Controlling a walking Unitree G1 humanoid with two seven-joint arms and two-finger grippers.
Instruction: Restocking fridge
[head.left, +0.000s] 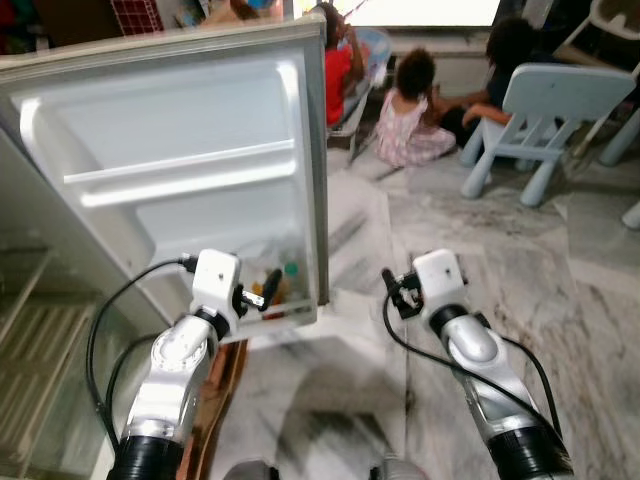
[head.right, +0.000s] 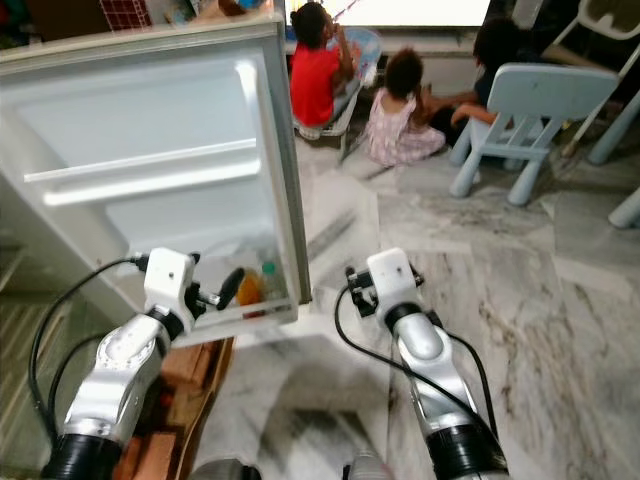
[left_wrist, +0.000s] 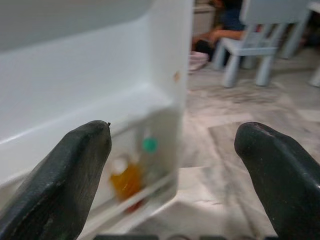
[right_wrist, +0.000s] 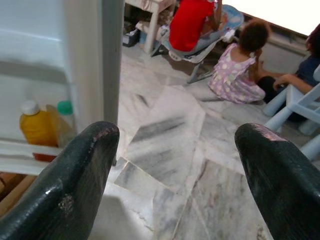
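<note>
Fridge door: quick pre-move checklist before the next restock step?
1. Fridge door swung open: ok.
2. Bottom door shelf holds an orange bottle and a green-capped bottle, room beside them: ok.
3. Left gripper open, holding nothing: ok.
4. Right gripper open, holding nothing: ok.
5. Item to stock in hand: not ok.
6. People sit on the floor beyond the door, apart from both arms: ok.

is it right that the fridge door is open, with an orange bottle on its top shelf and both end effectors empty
Not quite. The orange bottle stands on the bottom shelf of the open fridge door, as the right wrist view shows. The left end effector and right end effector are both open and empty.
</note>
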